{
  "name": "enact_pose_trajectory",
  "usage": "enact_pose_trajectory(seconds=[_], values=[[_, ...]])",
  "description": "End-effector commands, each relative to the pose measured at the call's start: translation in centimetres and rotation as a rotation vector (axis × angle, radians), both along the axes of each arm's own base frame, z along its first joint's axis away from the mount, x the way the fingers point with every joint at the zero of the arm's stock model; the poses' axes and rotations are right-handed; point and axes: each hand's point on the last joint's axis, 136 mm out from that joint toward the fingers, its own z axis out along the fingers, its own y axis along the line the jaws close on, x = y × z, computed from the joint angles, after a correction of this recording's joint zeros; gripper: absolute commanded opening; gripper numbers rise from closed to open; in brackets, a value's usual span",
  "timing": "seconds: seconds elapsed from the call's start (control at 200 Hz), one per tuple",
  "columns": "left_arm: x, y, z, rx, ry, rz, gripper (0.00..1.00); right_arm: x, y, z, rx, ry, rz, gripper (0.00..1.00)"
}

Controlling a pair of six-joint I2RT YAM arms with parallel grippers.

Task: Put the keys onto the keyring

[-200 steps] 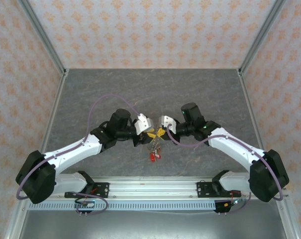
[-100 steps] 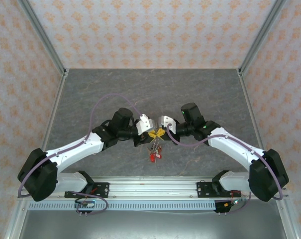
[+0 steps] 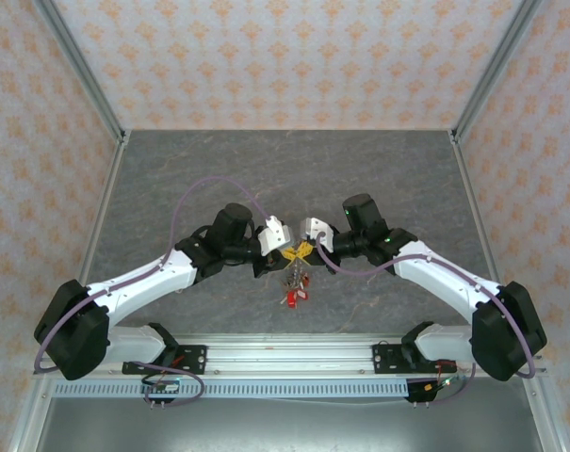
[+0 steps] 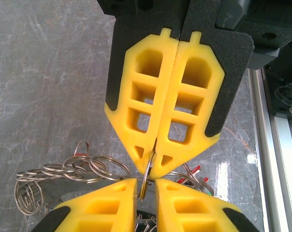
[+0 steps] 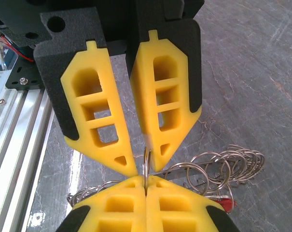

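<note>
keyring nipped from one side, threading not yet finished

thin bare-metal keyring (image 4: 146,182), seen edge-on as a narrow loop of wire, upright between two sets of yellow tips. placed over the middle of the counter (image 3: 219,169), toward its near edge. linked to a tangle of more wire rings (image 4: 63,170) trailing off to one side, just beside it. keys (image 3: 293,294) bunched right below in the top view: small, mostly red-headed, with bits of red peeking past the tips in both wrist views. cannot tell whether lying on the counter or dangling just above it.

judged partway through. keys gathered into one bunch with the rings, none spotted loose elsewhere on the counter. cannot tell threaded from merely tangled. probably left to do: working a key's hole along the wire, then letting go.

left gripper (image 4: 152,166) slightly open, fingers a little apart, wire between the tips but not pinched. right gripper (image 5: 144,167) closed, tips drawn in on the same wire from the opposite side, with only a sliver between them for the metal. the two pairs of tips almost touching each other.
</note>
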Motion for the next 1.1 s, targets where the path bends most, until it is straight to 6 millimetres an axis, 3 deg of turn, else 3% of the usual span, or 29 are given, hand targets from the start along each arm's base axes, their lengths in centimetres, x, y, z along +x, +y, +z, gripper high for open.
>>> enact_pose_trajectory(seconds=[0.0,0.325,0.541,0.741,0.931,1.091], values=[[0.0,-0.8,1.3,-0.020,-0.023,-0.026,0.18,0.3,1.0,2.7,0.087,-0.045,0.043,0.00],[0.3,-0.8,1.4,-0.014,-0.034,-0.017,0.20,0.4,1.0,2.5,0.068,-0.033,0.045,0.00],[0.3,-0.8,1.4,-0.013,-0.040,-0.011,0.16,0.4,1.0,2.4,0.059,-0.024,0.047,0.00],[0.5,-0.9,1.8,-0.016,-0.051,-0.008,0.00,0.3,0.9,2.5,0.046,-0.010,0.044,0.00],[0.8,-1.0,2.0,-0.054,-0.050,0.019,0.00,0.5,0.2,1.9,0.010,-0.029,0.005,0.12],[1.1,-0.7,2.2,-0.091,-0.060,0.061,0.00,0.7,-0.6,2.2,-0.006,-0.074,-0.044,0.15]])
